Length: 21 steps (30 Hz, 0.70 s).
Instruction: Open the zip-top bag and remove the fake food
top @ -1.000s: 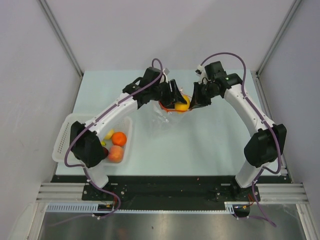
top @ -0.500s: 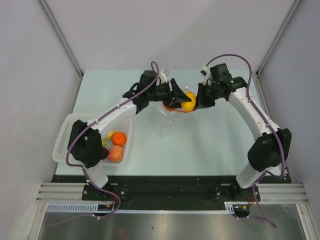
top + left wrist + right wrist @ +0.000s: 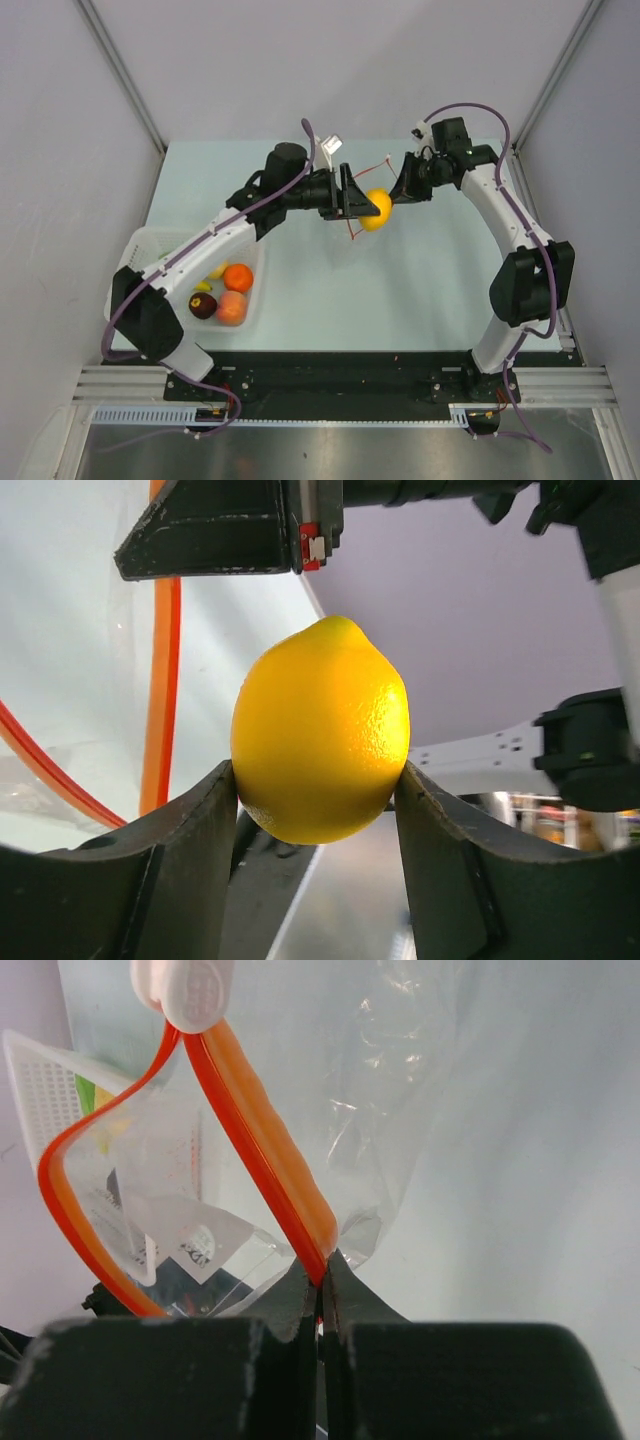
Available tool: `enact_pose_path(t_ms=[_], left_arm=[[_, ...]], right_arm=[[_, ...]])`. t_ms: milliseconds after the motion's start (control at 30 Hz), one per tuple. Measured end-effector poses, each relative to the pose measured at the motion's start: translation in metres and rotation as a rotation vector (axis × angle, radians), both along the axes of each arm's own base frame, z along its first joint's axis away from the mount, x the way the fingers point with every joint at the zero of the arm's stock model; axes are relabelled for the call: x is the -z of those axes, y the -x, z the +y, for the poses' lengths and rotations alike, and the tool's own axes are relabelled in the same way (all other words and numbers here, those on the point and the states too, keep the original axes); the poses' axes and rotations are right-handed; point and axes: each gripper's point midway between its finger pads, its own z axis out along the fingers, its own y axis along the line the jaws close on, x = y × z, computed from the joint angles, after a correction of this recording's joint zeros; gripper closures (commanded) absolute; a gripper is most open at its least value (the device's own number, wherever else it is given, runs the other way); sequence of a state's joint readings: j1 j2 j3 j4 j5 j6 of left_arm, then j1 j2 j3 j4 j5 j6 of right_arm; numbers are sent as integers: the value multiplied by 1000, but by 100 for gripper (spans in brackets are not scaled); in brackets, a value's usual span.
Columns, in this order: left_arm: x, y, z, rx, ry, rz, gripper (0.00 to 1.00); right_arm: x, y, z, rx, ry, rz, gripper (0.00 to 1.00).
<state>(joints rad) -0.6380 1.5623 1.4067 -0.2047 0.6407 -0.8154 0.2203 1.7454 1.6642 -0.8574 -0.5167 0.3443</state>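
White mesh basket (image 3: 258, 290) sits on the pale table (image 3: 400, 290).

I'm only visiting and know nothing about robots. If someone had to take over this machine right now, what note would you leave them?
Left gripper: shut on the lemon, lifted and seemingly out of the bag.
Right gripper: shut on the zip strip of the zip-top bag, whose mouth is open.
Done: bag opened; an orange, a peach and a dark purple fruit lie in the white basket.
Left: probably put the lemon into the bag. No other food shows in the bag.
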Motion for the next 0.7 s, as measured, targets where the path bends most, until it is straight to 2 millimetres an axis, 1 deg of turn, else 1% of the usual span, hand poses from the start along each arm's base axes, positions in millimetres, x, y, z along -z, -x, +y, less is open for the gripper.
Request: enact_pose_path(t_ms=[100,200,267,333,400,467,533,567,600,633,700], left_arm=[[-5,5,2,-5,-48,-101,100],[-18,10,12,-39,-79,-199,100],[-29,12,26,-90,-116,-264,100],[-36,5,51,-203,-190,-328,100],[-38,-4,80,-328,-276,-357,100],[-30,-15,122,-480,-398,-344,100],[-12,-26,170,-628,-523,-299,100],[1,-32,197,-703,-586,-269,100],[21,-34,228,-779,-665,-221,100],[38,-35,252,-834,-725,-179,100],[83,-25,302,-930,-865,-55,100]], right_arm=[[-7,-5,1,5,-2,-20,100],[-13,-15,0,17,5,-41,100],[-16,-24,0,32,12,-56,100],[-17,-33,0,46,21,-66,100],[-21,-44,-1,58,36,-80,100],[-24,-55,-5,71,63,-103,100],[-26,-61,-10,81,94,-117,100],[-27,-63,-14,87,115,-128,100],[-28,-63,-19,95,137,-132,100],[-29,-63,-23,100,152,-135,100],[-31,-65,-34,117,188,-142,100]])
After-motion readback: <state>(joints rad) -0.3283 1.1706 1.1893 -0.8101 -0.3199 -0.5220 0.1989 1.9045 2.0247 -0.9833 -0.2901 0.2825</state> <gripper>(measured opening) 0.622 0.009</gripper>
